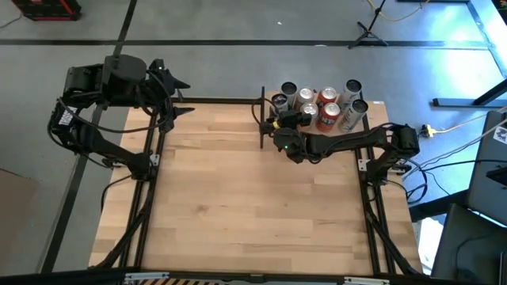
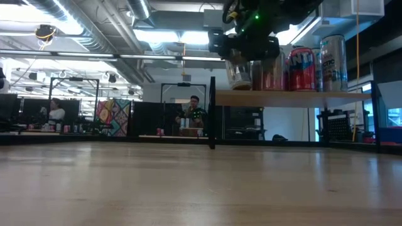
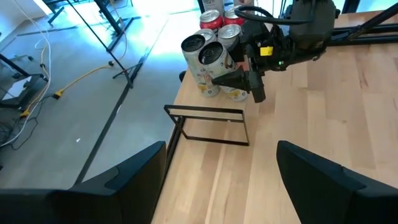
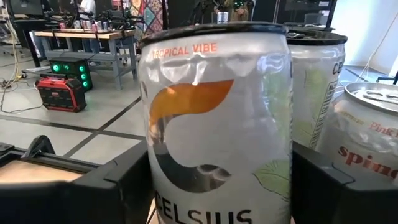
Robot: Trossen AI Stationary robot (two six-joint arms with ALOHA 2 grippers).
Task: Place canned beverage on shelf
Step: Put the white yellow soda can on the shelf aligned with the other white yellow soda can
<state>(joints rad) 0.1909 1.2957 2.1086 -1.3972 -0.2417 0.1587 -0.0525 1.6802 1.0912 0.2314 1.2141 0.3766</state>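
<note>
We see the shelf packed tight with cans, while the big desk in front lies wide open.
</note>
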